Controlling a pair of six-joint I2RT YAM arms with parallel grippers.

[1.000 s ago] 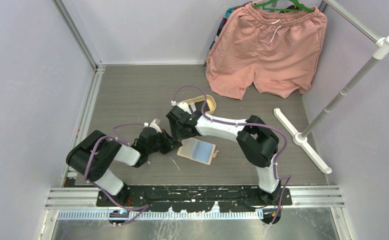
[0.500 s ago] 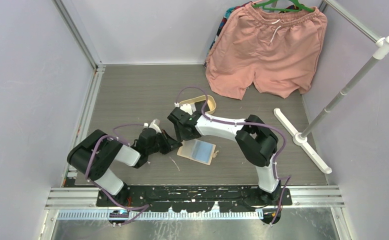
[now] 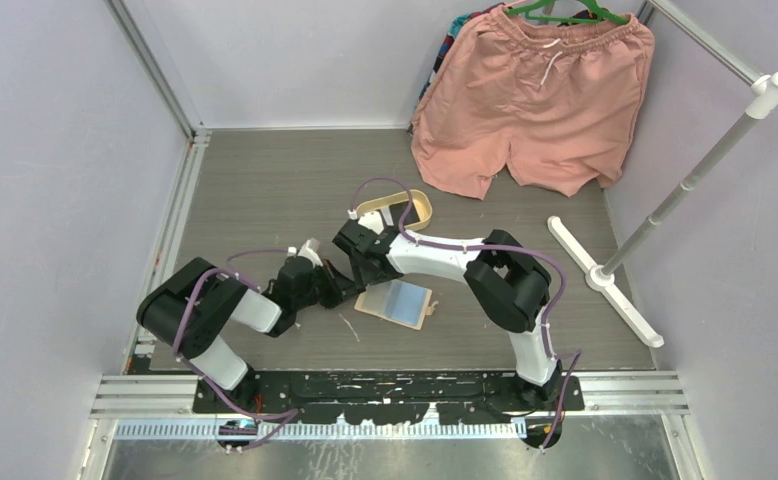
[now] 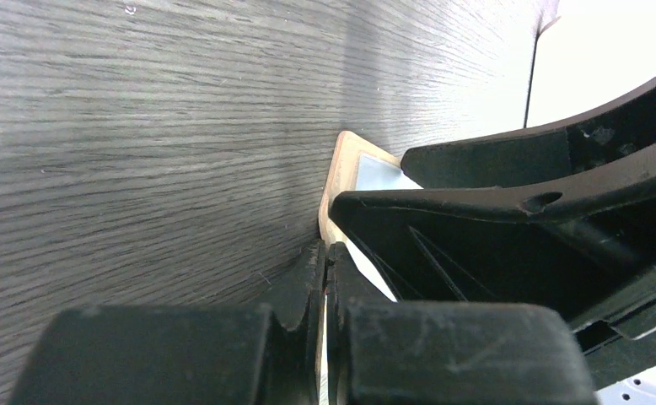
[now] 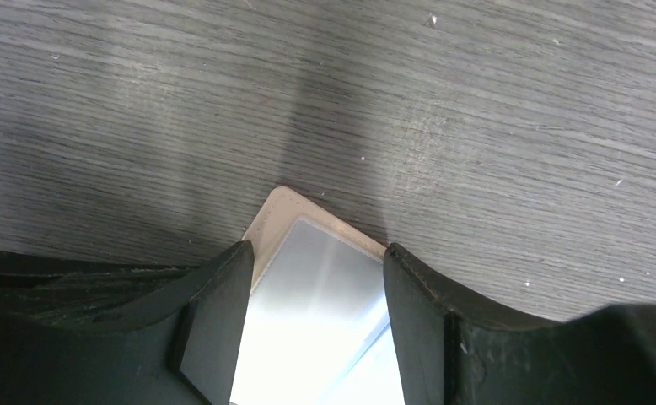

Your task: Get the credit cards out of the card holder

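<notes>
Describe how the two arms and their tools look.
Both the left arm and the right arm have bulky black joint housings joined by smooth white tubular links, with a thin purple cable running along each. The left tool and right tool are matte black, with two flat scuffed fingers.

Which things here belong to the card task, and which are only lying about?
Job: card holder, left gripper, right gripper; single cards cannot be made out.
Lying about: tray, shorts, hanger, rack.
</notes>
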